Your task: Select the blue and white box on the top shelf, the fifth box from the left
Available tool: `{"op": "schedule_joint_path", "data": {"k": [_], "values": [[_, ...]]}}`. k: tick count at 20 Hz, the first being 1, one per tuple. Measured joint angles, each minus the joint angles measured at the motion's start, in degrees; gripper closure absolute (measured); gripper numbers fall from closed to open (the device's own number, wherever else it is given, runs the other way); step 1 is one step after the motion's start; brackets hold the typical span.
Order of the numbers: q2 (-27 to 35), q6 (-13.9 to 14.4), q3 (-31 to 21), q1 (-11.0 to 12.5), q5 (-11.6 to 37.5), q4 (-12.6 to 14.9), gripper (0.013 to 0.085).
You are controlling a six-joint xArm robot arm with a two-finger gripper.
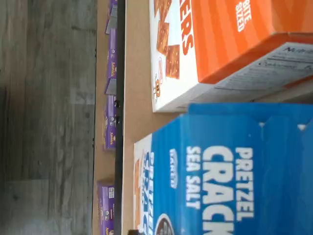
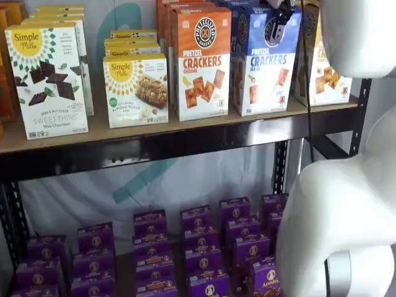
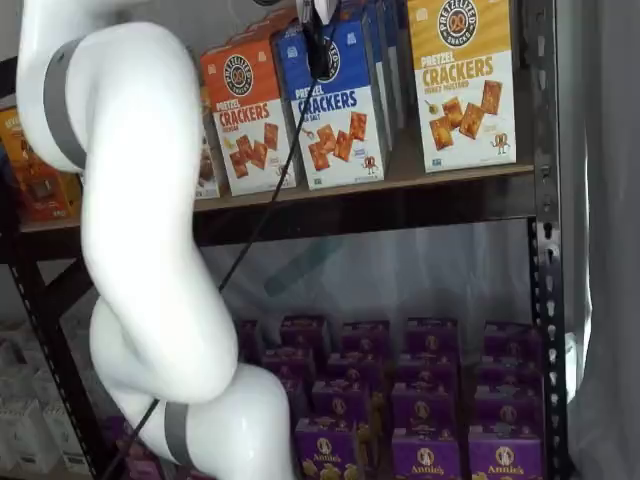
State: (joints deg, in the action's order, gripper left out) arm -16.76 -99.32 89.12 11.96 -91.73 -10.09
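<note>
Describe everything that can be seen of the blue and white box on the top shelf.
The blue box is a tall carton that looks like cardboard, blue above and white below, printed "PRETZEL CRACKERS SEA SALT" with a round logo and pictured orange crackers. It stands upright at the shelf front, between the orange box and the yellow box. The claw hangs before its top; contact is unclear.

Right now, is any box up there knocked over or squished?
No. The tall blue and white cracker box stands upright beside the orange-topped cracker box on the tan wooden top shelf. Nothing looks tipped or crushed.
</note>
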Motion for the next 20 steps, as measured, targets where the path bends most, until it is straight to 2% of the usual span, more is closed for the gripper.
{"op": "schedule_joint_path", "data": {"k": [1, 2, 4, 11, 13, 14, 15, 20], "values": [[-0.2, 0.0, -0.2, 0.0, 0.3, 0.0, 0.021], [-0.3, 0.0, -0.4, 0.0, 0.4, 0.0, 0.021], [-0.5, -0.1, -0.6, 0.0, 0.6, 0.1, 0.029], [-0.7, -0.3, -0.8, 0.2, 0.6, 0.0, 0.029], [-0.7, -0.3, -0.8, 0.3, 0.6, 0.0, 0.037], [-0.7, -0.3, -0.8, 0.3, 0.5, -0.1, 0.037], [-0.7, -0.3, -0.9, 0.3, 0.5, -0.1, 0.041], [-0.6, -0.5, -0.4, 0.5, -0.3, -0.1, 0.041]]}}
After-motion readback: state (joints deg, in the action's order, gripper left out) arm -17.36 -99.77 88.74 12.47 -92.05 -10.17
